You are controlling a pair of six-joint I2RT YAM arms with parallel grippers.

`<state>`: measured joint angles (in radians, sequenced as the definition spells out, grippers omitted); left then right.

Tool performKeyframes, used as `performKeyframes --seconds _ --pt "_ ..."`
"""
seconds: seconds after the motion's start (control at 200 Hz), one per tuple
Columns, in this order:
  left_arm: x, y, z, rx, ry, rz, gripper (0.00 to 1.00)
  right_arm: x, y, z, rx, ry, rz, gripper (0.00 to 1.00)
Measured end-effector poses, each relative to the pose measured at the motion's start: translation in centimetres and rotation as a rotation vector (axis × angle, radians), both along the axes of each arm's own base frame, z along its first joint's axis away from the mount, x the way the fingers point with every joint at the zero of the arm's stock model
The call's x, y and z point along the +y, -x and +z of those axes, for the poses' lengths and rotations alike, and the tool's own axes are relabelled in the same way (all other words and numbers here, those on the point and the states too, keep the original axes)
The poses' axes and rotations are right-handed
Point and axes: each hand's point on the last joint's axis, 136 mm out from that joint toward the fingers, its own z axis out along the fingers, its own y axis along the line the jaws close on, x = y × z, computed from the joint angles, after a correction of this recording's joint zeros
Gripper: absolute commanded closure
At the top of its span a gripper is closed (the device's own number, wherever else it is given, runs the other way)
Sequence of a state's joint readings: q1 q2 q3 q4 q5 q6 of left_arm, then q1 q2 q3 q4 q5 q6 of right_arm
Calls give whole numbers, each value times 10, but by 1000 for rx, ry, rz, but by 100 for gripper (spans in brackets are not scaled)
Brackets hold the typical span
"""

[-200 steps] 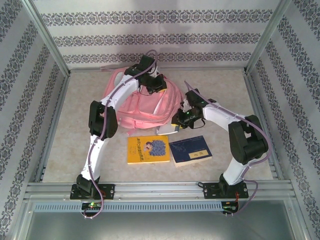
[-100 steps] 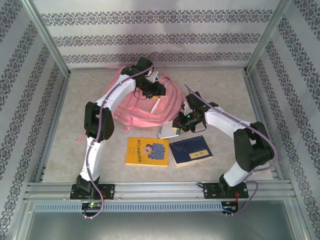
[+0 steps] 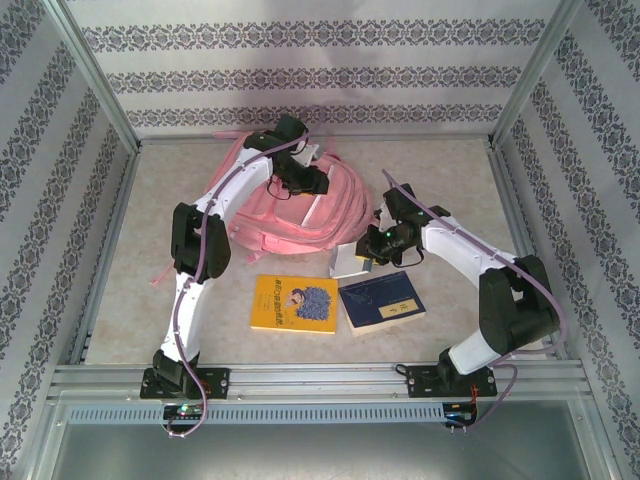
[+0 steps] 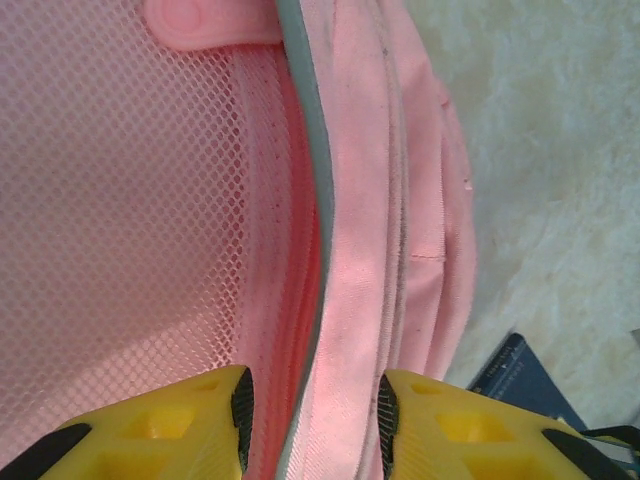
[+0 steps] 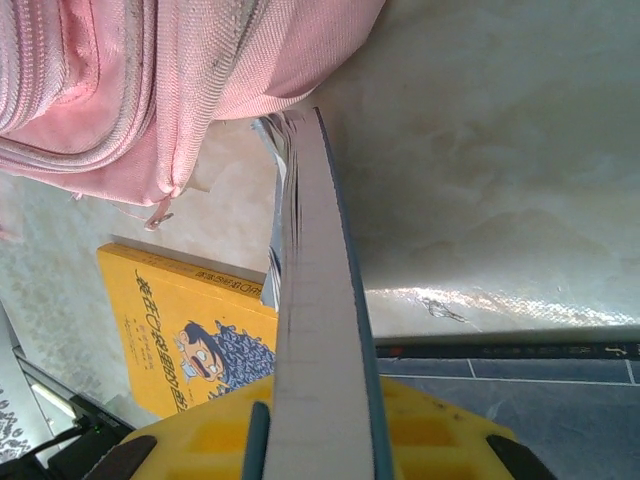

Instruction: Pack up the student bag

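The student bag lies near the table's far edge. Its rim is straddled, unpinched, by the part-open left hand. The thin book, clamped in the right hand, is best fed edge-first under a lifted rim.

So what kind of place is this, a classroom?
Probably not a classroom: it looks like a robot test booth. A metal frame and patterned wall panels box in the table, the left arm and right arm are bolted to a rail, and the student bag lies near a yellow book.
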<state>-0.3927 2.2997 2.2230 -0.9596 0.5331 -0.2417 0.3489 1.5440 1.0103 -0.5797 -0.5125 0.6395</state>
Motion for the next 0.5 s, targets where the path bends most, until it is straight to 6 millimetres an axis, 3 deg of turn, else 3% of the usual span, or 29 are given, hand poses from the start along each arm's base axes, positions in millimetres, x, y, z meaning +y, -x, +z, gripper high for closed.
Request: performKeyframes --seconds 0.25,0.5 --pt "-1 -1 -1 -26 -6 -31 64 -4 3 1 2 9 1 100" --pt "-20 9 1 -35 31 -97 70 -8 5 1 7 16 -1 100"
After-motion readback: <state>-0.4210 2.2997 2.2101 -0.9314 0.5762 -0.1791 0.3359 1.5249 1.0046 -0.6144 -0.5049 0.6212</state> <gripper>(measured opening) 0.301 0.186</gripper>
